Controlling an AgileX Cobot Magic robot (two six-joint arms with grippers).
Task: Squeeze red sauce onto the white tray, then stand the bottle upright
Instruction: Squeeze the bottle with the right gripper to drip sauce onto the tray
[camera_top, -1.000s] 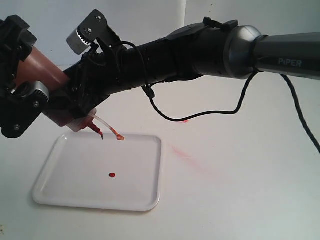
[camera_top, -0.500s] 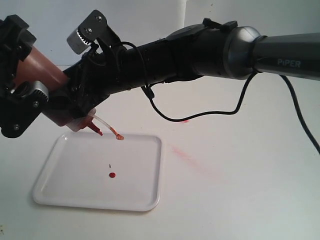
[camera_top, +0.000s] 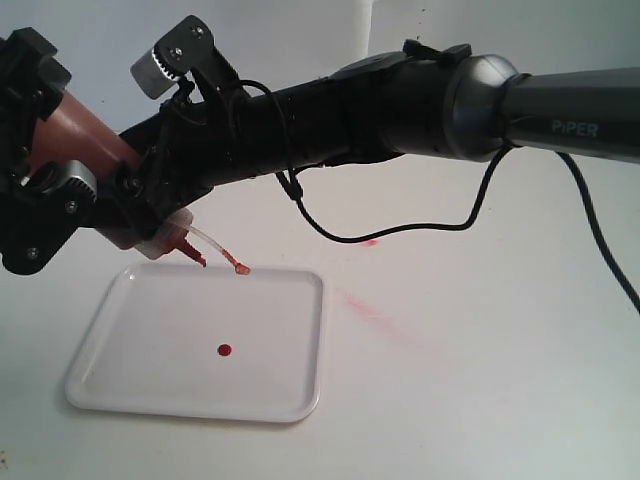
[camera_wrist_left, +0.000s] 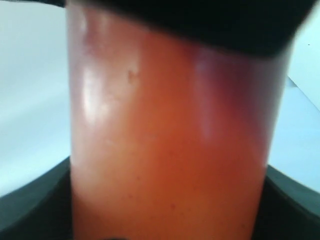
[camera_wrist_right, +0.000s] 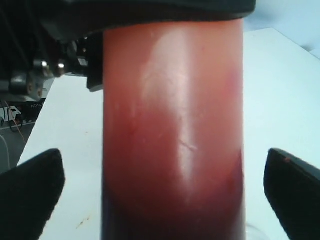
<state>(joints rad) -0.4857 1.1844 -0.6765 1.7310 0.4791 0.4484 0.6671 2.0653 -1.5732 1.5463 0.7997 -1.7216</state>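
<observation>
We are looking at a white tabletop (camera_top: 500, 380) that is filling most of the exterior view and meeting a pale wall toward 12 o'clock. The white tray (camera_top: 280, 385) is lying flat on it, toward 7 o'clock from the middle of the view. Near the tray's right rim, at about 3 o'clock from it, faint pinkish-red smears (camera_top: 365, 305) are streaking the bare surface. At 12 o'clock from those smears a small red speck (camera_top: 370, 242) is showing. A black cable (camera_top: 400, 236) is dipping close to that speck, and we cannot tell whether it is touching the top.
</observation>
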